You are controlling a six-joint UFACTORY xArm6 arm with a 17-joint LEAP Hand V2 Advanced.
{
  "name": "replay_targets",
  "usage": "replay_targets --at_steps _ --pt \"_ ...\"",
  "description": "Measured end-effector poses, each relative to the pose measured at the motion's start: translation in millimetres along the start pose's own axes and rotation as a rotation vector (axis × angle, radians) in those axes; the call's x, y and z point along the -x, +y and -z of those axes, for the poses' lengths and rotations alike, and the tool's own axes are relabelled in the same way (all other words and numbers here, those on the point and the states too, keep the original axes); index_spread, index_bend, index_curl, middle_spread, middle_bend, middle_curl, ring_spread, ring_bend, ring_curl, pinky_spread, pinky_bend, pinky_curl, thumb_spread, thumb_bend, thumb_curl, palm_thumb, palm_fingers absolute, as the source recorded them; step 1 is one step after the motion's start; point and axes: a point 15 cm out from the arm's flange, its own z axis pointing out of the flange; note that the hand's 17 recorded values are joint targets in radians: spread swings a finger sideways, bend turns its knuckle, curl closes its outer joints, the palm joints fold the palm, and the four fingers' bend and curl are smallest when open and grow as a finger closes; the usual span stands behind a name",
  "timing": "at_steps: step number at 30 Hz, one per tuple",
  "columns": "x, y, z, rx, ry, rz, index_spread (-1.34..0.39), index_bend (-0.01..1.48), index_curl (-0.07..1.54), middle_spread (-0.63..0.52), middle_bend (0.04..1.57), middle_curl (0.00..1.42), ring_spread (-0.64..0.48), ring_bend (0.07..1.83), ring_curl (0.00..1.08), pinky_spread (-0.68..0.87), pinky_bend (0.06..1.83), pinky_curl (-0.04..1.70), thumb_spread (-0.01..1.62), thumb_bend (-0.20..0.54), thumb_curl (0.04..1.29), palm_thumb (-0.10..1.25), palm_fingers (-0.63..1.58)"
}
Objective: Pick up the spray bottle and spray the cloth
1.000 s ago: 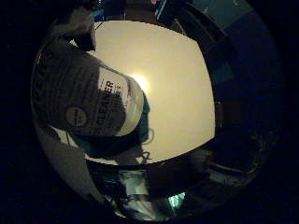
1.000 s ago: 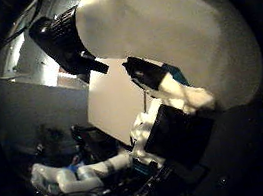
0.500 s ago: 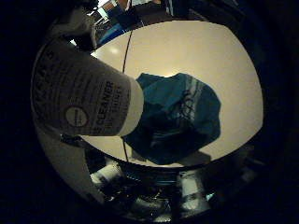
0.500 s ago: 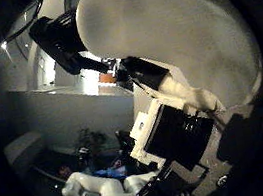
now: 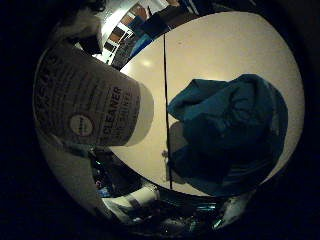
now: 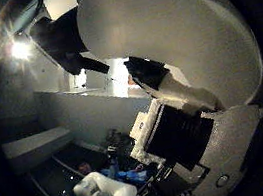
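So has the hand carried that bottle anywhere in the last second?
Yes. The hand has brought the spray bottle across the white table away from the blue cloth, which now lies clear of it.

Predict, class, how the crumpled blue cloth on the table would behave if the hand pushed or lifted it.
The cloth lies bunched in soft folds on the table, so it is probably floppy and would drape when lifted. Pushed, it would likely crumple and slide rather than roll. It looks thin, so probably light.
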Motion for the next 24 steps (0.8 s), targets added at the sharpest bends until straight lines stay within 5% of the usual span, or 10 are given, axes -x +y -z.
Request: replay_targets --at_steps 24 --pt "-26.2 82.5 -119.6 0.250 -0.070 0.082 -0.19 1.22 0.79 -0.11 1.40 0.71 -0.23 1.33 0.81 -0.20 1.36 0.85 1.08 -0.012 0.62 1.07 1.14"
